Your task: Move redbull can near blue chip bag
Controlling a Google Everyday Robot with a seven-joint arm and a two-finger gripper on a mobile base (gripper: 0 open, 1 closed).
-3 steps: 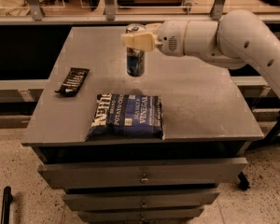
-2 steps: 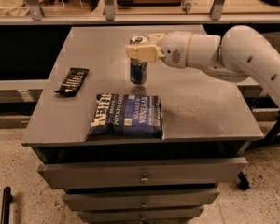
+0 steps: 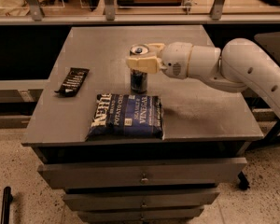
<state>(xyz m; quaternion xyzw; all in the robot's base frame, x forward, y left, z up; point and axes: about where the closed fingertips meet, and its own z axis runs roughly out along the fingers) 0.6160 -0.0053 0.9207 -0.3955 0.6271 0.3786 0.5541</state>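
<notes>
One redbull can [image 3: 139, 80] is showing upright over the surface [image 3: 200, 106], and one blue chip bag [image 3: 126, 116] is lying just in front of it. One narrow black packet [image 3: 72, 80] is lying well apart from both, making three items in all, one of each kind. One white arm [image 3: 242, 66] is reaching over the surface, carrying one pincer [image 3: 139, 55] whose two fingers are opening around the can near its top. Below the surface, three drawer fronts [image 3: 142, 171] are showing, stacked one under another.
</notes>
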